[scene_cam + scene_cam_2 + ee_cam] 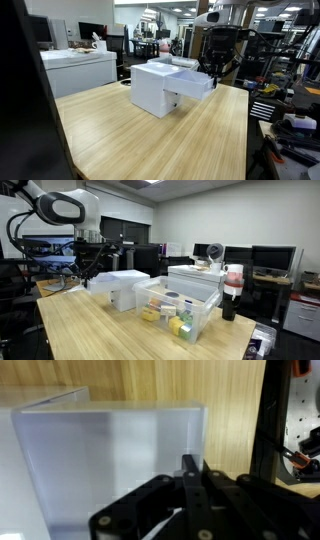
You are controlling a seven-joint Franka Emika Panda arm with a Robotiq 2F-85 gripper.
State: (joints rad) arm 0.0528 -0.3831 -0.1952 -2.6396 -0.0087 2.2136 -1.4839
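Ok, gripper (213, 68) is low over the wooden table (150, 145), right at the white box (150, 88) that sits mid-table. More exactly, it's at the outer end of the drawer (190, 82), which sticks out of the box's side toward the arm. Box is upright, flat on the tabletop, w/ bare wood in front of it in that exterior view. In both exterior views the gripper (88, 273) hangs from the arm just beside the box (122, 288), on the side away from the clear bin (205, 320). Whether it's actually touching the box, can't say from there, too small. Wrist view now: the black fingers (188, 490) are clenched tight, nearly together w/ only a small gap btwn them, so the gripper (190, 480) is closed on something thin. Is what's pinched in there a handle or a lip? Can't tell, the finger bodies hide it. Directly ahead of the tips is a pale, slightly translucent wall (110, 460), very close, w/ wood grain of the table (150, 380) visible beyond its top edge. Elsewhere in an exterior view, the clear bin stands just beside the box on the opposite side, w/ small yellow and green items inside. A white cabinet (200, 275) sits behind it and a dark bottle (230, 298) stands near the bin's far corner. Monitors (270, 258) line the desks in the bkgd, well apart from the arm.
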